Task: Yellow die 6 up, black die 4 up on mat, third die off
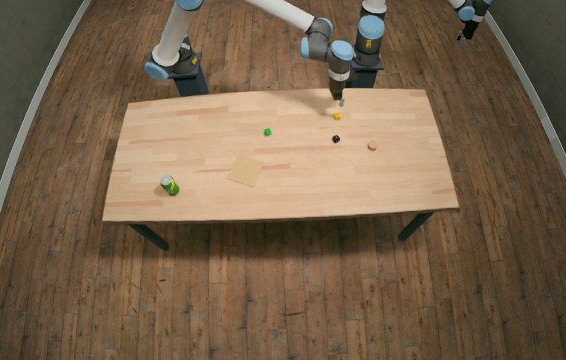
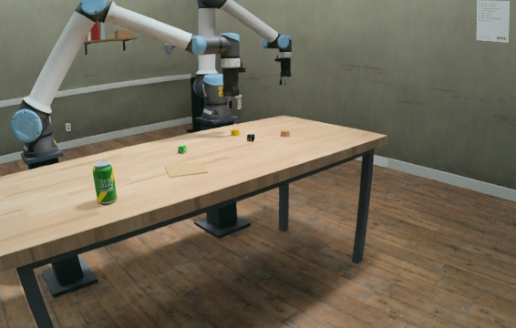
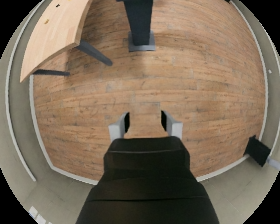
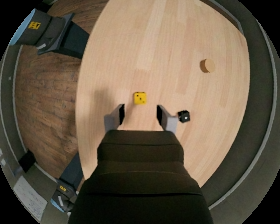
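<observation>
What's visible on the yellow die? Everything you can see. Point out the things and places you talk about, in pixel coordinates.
The yellow die (image 1: 337,116) (image 2: 235,132) (image 3: 46,21) (image 4: 140,98) is a small cube with dark pips and looks like plastic. It appears to sit flat on the wooden table (image 1: 188,200) (image 2: 285,159) (image 3: 56,30) (image 4: 156,30), near the edge on the arms' side, off the mat (image 1: 245,171) (image 2: 186,169). Its top face shows several pips, too small to count surely. The open right gripper (image 1: 341,102) (image 2: 234,106) (image 4: 140,110) is above table height, not touching it. Only the table touches it.
</observation>
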You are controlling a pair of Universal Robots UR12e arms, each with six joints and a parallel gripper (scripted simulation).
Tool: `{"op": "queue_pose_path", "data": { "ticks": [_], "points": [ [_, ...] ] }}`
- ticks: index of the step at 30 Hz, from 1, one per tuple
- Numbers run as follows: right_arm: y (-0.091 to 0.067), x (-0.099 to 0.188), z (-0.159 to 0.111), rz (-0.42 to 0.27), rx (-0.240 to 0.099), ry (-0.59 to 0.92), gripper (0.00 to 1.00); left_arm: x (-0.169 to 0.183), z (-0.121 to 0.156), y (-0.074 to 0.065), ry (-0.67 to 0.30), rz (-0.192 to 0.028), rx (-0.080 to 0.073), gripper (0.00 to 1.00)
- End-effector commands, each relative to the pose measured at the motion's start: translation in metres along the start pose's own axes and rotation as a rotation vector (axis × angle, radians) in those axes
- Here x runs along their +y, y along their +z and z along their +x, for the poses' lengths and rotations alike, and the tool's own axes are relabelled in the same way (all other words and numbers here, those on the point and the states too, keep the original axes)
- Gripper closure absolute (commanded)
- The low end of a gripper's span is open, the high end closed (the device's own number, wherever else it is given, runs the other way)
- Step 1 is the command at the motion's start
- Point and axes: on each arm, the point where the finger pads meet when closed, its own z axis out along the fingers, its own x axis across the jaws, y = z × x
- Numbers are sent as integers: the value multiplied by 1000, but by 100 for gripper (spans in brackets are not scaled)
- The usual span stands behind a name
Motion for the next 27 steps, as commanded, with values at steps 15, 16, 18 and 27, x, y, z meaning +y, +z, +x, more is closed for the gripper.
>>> {"op": "queue_pose_path", "data": {
  "ticks": [15, 16, 18, 27],
  "points": [
    [36, -1, 0, 2, 1, 1, 0, 1, 0, -1, 0, -2, 0, 0],
    [42, 0, -1, 2, 1, 1, 0, 1, 0, -1, 0, -2, 0, 0],
    [45, 0, -1, 2, 1, 1, 0, 1, 0, -1, 0, -2, 0, 0],
    [45, 0, -1, 2, 1, 1, 13, 1, 0, -1, 0, -2, 0, 0]
  ]
}}
